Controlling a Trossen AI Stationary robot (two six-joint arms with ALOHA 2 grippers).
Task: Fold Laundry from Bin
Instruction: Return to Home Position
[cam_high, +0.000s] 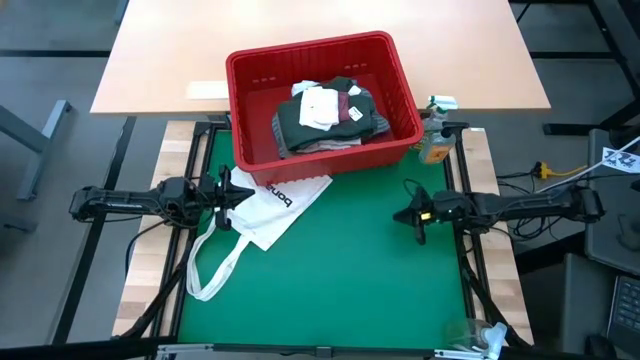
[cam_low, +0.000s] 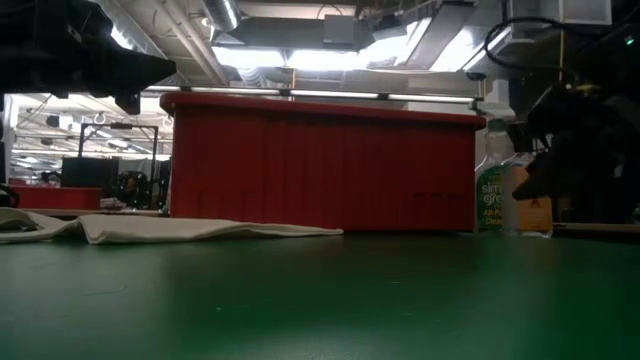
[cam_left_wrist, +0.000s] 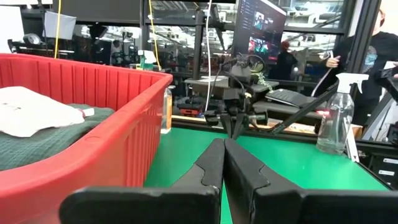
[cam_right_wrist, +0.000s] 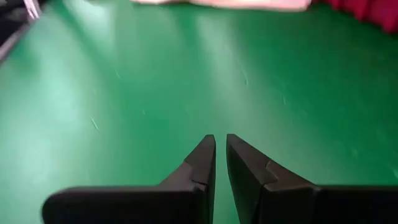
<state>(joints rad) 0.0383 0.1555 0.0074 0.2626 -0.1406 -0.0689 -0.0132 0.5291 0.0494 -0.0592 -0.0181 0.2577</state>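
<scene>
1. Laundry (cam_high: 325, 118): folded stack inside red bin (cam_high: 330, 160), at table's far side; task looks complete.
2. Left gripper (cam_high: 232, 192): jaws together, empty; high above tote bag (cam_high: 275, 210); withdraw clear of straps.
3. Right gripper (cam_high: 405, 214): jaws together, empty; over green mat (cam_high: 350, 270); retract level.

One bin (cam_high: 248, 110), one tote bag (cam_high: 283, 207), one laundry pile (cam_high: 300, 128) (in the bin), three bottles (cam_high: 436, 148)

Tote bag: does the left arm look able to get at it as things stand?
Probably yes. The left pincer, shut, hovers high above the tote bag, which lies flat on the green mat its far edge under the bin, with nothing between pincer and bag.
</scene>
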